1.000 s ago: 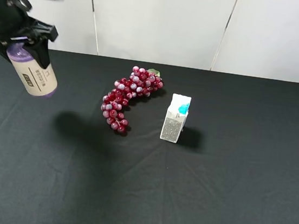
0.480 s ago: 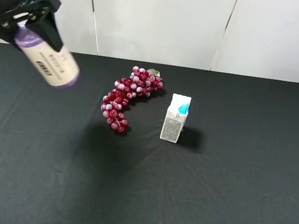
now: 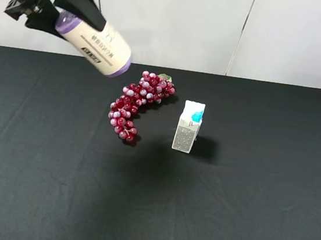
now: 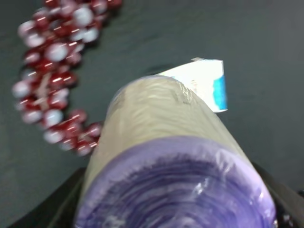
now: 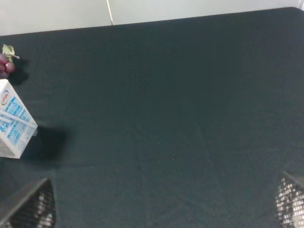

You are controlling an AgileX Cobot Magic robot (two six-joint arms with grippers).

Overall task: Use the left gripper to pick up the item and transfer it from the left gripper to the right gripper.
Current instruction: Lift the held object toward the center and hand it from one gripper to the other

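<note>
High above the table's far left, the left gripper (image 3: 67,18) is shut on the item (image 3: 98,51), a roll with lilac ends and a cream label. The roll hangs tilted, its free end pointing down toward the table's middle. In the left wrist view the item (image 4: 166,156) fills most of the picture, purple end nearest, with a black finger (image 4: 52,211) at its side. The right gripper (image 5: 159,202) shows only in its own wrist view. It stands wide open over bare black cloth with nothing between its mesh-faced fingertips (image 5: 28,206).
A red grape bunch (image 3: 139,103) lies near the table's middle, under the roll's free end. A white-and-grey carton with a blue top (image 3: 188,126) stands upright to its right, also seen from the right wrist (image 5: 14,126). Black cloth (image 3: 245,195) covers the table.
The left arm has lifted the roll up and to the right, swinging it from near-upright to a flatter tilt toward the middle. The grapes and carton have not moved.
</note>
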